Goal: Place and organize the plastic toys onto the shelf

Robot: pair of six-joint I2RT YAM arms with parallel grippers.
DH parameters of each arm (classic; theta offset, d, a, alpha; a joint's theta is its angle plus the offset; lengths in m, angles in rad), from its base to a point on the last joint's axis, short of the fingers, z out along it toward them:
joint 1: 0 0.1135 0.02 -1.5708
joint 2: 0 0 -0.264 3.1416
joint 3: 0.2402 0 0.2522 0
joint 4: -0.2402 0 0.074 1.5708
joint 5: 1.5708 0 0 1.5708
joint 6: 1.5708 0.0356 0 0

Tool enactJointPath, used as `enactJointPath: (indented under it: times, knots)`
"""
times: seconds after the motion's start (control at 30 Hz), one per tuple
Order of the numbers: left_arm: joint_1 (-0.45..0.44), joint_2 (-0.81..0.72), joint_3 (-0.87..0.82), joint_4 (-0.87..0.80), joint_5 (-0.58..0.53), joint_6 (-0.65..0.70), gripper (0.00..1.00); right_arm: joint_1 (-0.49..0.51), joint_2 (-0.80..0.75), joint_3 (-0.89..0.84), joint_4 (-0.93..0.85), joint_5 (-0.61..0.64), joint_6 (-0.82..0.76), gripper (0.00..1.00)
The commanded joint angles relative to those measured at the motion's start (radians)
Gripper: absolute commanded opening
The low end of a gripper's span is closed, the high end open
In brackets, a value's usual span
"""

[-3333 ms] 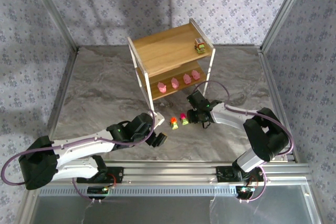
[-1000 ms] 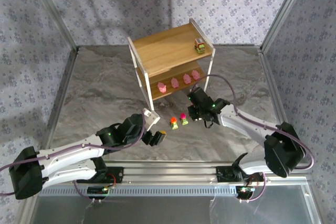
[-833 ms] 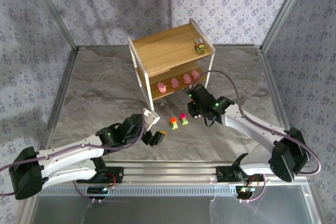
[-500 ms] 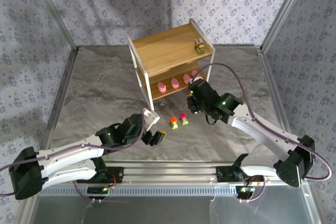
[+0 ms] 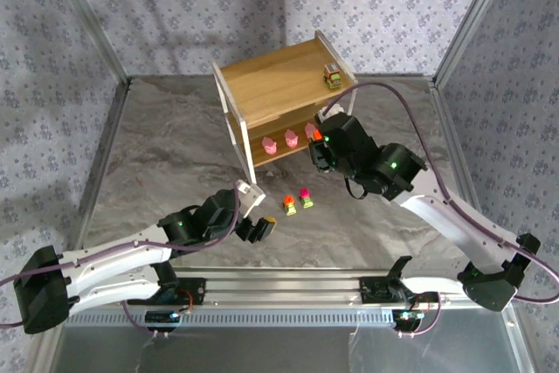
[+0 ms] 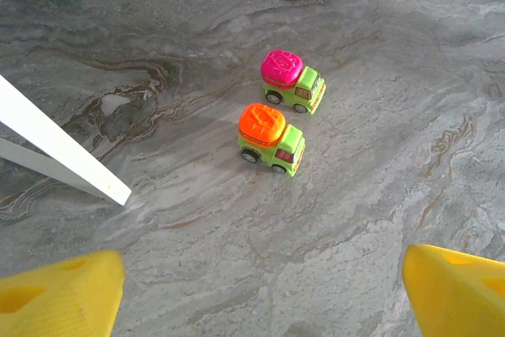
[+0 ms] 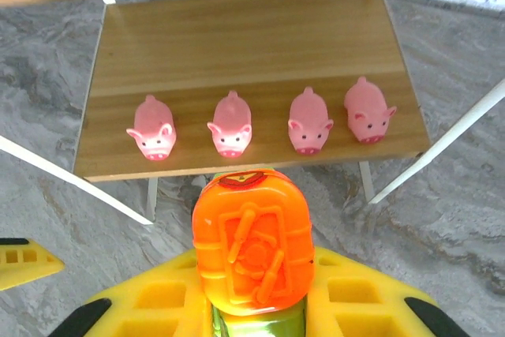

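Toys are sitting a little past the halfway mark, by my count. An orange-topped truck (image 7: 252, 250) is riding clamped between the fingers of your right gripper (image 5: 317, 144), apparently clear of the table, with the shelf (image 5: 279, 85) directly ahead of that gripper.

Four pink pigs (image 7: 230, 125) are standing in a row on the lower tier just beyond the fingertips, all facing back toward the gripper, so that group is looking finished. One brown-topped truck (image 5: 332, 76) is sitting on the top board, above and beyond the gripper, near the right-hand edge.

Two more are waiting on the table: a magenta-topped truck (image 6: 292, 83) and a second orange-topped truck (image 6: 271, 138). They are sitting side by side just ahead of your left gripper (image 5: 265, 227), whose yellow fingers (image 6: 59, 293) are standing wide apart with nothing between them.

So you are looking at five toys shelved, one being carried and two not yet picked. I am guessing the carried truck is heading for the top board beside the brown-topped truck, which is calling for a lift over the shelf's front edge.
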Motion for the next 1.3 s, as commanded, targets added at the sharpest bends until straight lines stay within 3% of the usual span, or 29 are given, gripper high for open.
enactJointPath:
  times: [0.0,0.63,1.27]
  knots:
    - [-0.009,-0.013,-0.006,0.016,-0.01,0.012,0.91,0.01,0.019,0.078,-0.042,0.038,-0.035,0.25]
    - [-0.009,-0.048,-0.015,0.013,-0.017,0.011,0.91,-0.021,0.175,0.36,-0.078,0.074,-0.141,0.25]
    - [-0.009,-0.068,-0.019,0.007,-0.025,0.01,0.91,-0.186,0.373,0.59,-0.144,-0.056,-0.184,0.26]
